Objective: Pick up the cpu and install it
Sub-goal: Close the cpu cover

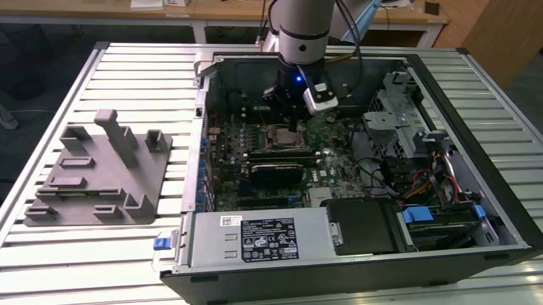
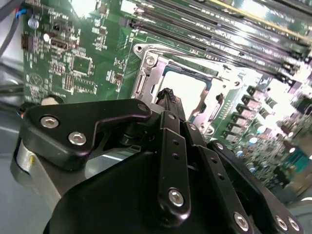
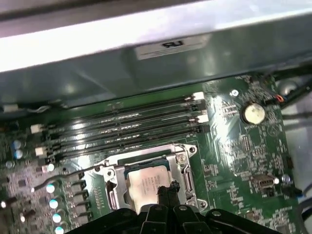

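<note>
The cpu [image 3: 142, 179] lies flat inside the metal-framed socket [image 3: 183, 168] on the green motherboard, its pale silver top showing. In the second wrist view the cpu [image 2: 186, 90] shows as a bright square inside the socket frame [image 2: 146, 73]. My gripper [image 3: 165, 191] hangs just above the cpu's edge, its black fingertips [image 2: 167, 93] pressed together with nothing between them. In the exterior view the gripper [image 1: 293, 124] reaches down into the open computer case, directly over the socket [image 1: 283, 136].
Memory slots [image 3: 126, 126] run beside the socket, next to the case wall [image 3: 146, 63]. A coin cell [image 3: 253, 113] sits on the board. A grey fixture with upright posts [image 1: 93, 171] stands outside the case, at the exterior view's left. Power supply [image 1: 259, 238] and drive cage [image 1: 398, 121] crowd the case.
</note>
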